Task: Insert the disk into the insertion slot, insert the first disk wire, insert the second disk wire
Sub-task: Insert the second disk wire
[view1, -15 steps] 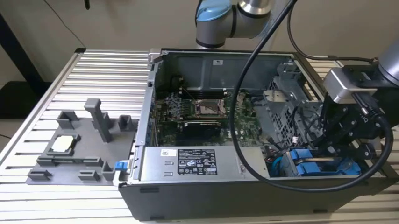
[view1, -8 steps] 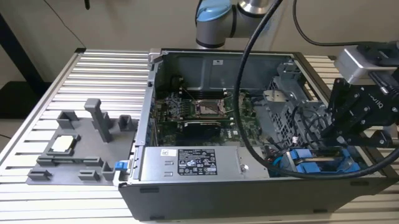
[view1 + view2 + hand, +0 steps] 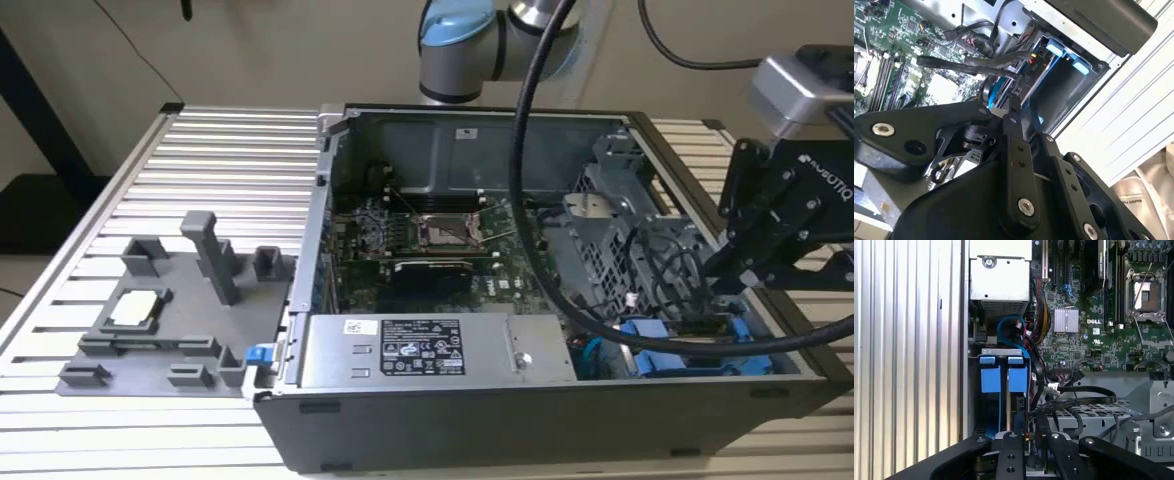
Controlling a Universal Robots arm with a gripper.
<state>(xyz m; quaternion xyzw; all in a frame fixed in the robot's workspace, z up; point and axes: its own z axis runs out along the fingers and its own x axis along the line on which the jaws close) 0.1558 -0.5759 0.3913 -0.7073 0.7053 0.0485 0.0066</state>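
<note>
the black gripper (image 3: 1013, 111) sits closest to the lens in both wrist views, its linkage bars and silver screws filling the foreground; in the second wrist view its two fingertips (image 3: 1015, 105) come together to a narrow point, clenched on something small at the drive bay, though what they pinch i cannot tell; just beyond that point sits the disk (image 3: 1004, 379), seen by its bright blue frame tabs, already seated in the insertion slot (image 3: 1000, 353) at the corner of the open computer case (image 3: 534, 405); a black wire bundle (image 3: 969, 64) runs across to the disk's end, and a thin blue cable (image 3: 1005, 326) loops above the tabs; in the exterior view the gripper (image 3: 727, 300) reaches down into the case at the exterior view's right, over the blue frame (image 3: 694, 355); beside the slot lies the silver power-supply box (image 3: 434, 350); further in is the green motherboard (image 3: 427, 240) with its bare processor socket (image 3: 451, 232); outside the case, on the slatted table (image 3: 227, 150), stands a grey plastic fixture tray (image 3: 174, 310).
</note>
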